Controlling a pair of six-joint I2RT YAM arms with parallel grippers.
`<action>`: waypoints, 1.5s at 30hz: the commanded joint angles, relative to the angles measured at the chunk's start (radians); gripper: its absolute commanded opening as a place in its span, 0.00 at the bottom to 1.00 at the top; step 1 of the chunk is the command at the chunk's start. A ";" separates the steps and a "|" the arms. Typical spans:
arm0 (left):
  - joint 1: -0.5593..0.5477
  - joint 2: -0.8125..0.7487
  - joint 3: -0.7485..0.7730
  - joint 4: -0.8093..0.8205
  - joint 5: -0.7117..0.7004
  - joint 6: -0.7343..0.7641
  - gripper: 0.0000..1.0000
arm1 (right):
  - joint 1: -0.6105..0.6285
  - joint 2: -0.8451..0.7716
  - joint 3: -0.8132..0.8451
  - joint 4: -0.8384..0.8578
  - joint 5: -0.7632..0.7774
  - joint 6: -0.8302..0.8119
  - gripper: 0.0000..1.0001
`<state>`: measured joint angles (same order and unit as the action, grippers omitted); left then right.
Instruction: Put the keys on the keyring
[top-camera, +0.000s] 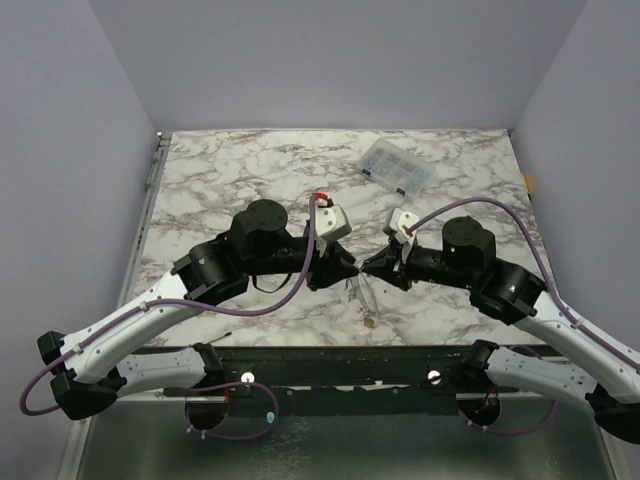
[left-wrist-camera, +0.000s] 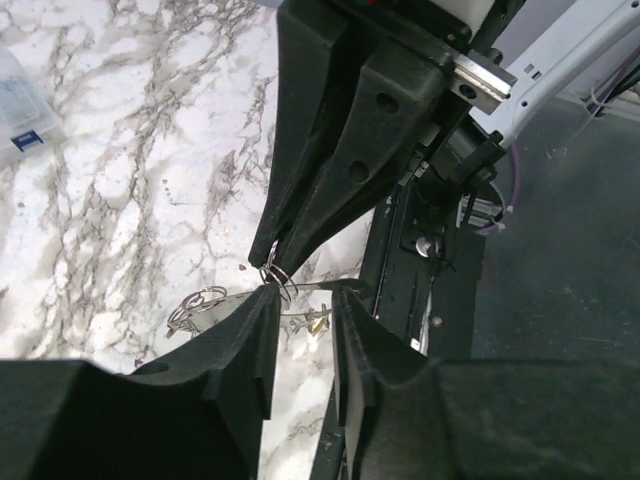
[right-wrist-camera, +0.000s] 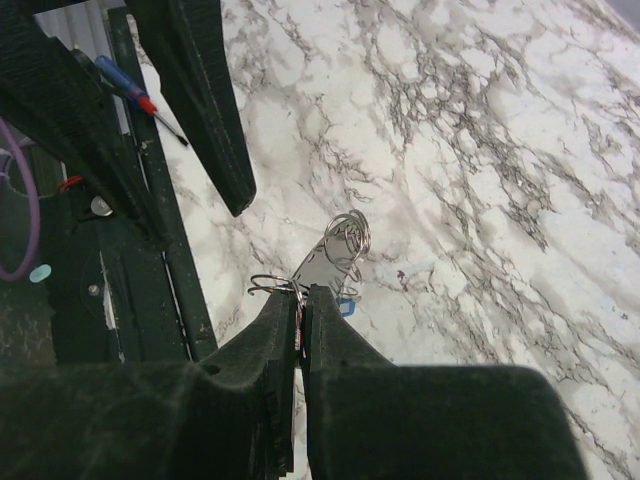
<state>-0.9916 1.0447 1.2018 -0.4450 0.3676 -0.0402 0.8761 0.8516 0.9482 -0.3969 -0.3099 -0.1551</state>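
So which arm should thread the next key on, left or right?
Left. The right end effector is shut on the keyring, steadying it, while the left end effector stands open right beside it, seemingly free.

The top camera sits high up, above and behind the arms. It looks down and forward from far enough to see the whole table (top-camera: 230, 170), near edge to far edge. The left wrist camera rides just behind the left gripper (left-wrist-camera: 305, 300) and looks along its fingers, very close, with the near edge on its right. The right wrist camera sits just behind the right gripper (right-wrist-camera: 300, 297) and faces the other way, so the near edge is on its left. All three see one small spot by the middle of the near edge, where both grippers meet at the keyring (left-wrist-camera: 277, 278).
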 joint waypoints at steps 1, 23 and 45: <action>-0.013 -0.004 -0.029 0.040 -0.029 0.105 0.37 | 0.004 0.017 0.061 -0.005 0.052 0.039 0.00; -0.018 -0.018 -0.179 0.278 -0.062 0.268 0.38 | 0.004 0.037 0.077 -0.014 0.067 0.081 0.00; -0.018 0.032 -0.166 0.243 -0.106 0.222 0.36 | 0.004 0.015 0.079 -0.017 0.114 0.081 0.00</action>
<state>-1.0039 1.0649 1.0298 -0.1848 0.2844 0.1982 0.8761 0.8921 0.9936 -0.4175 -0.2207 -0.0856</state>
